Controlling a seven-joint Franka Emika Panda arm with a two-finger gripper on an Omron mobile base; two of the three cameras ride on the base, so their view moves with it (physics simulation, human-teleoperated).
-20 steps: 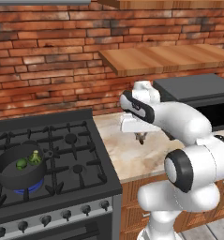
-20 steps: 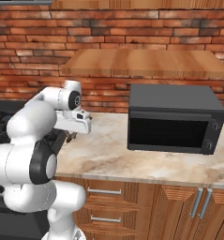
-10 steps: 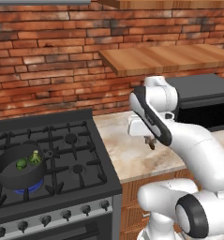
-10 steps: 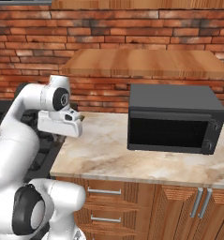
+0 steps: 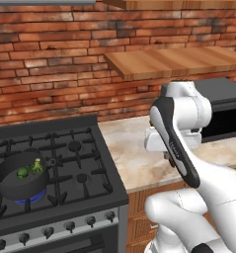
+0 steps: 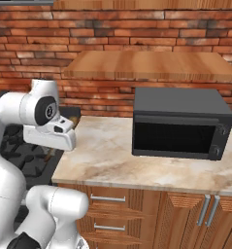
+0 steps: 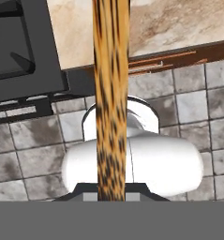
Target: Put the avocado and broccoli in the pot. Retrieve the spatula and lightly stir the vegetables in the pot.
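Note:
The dark grey pot [image 5: 13, 185] stands on the front left burner. Inside it lie the round dark avocado [image 5: 22, 172] and the paler lumpy broccoli [image 5: 38, 165]. My gripper [image 7: 111, 193] is shut on the brown wooden spatula [image 7: 111, 70], whose streaked shaft runs straight up the hand view. The hand hangs over the counter's front edge, right of the stove and well apart from the pot. A brown tip of the spatula [image 6: 49, 155] shows under the hand in the right base view. The arm hides the fingers in the left base view.
A black gas stove [image 5: 75, 168] fills the left, joined to a marble counter [image 6: 117, 155]. A black microwave [image 6: 180, 124] stands at the counter's right under a wooden shelf [image 6: 146, 65]. A brick wall closes the back. Grey floor tiles [image 7: 197, 98] lie below the counter edge.
The arm has swung round and its elbow has come forward. The hand with the spatula has shifted toward the counter's front edge. The pot and its vegetables have not moved.

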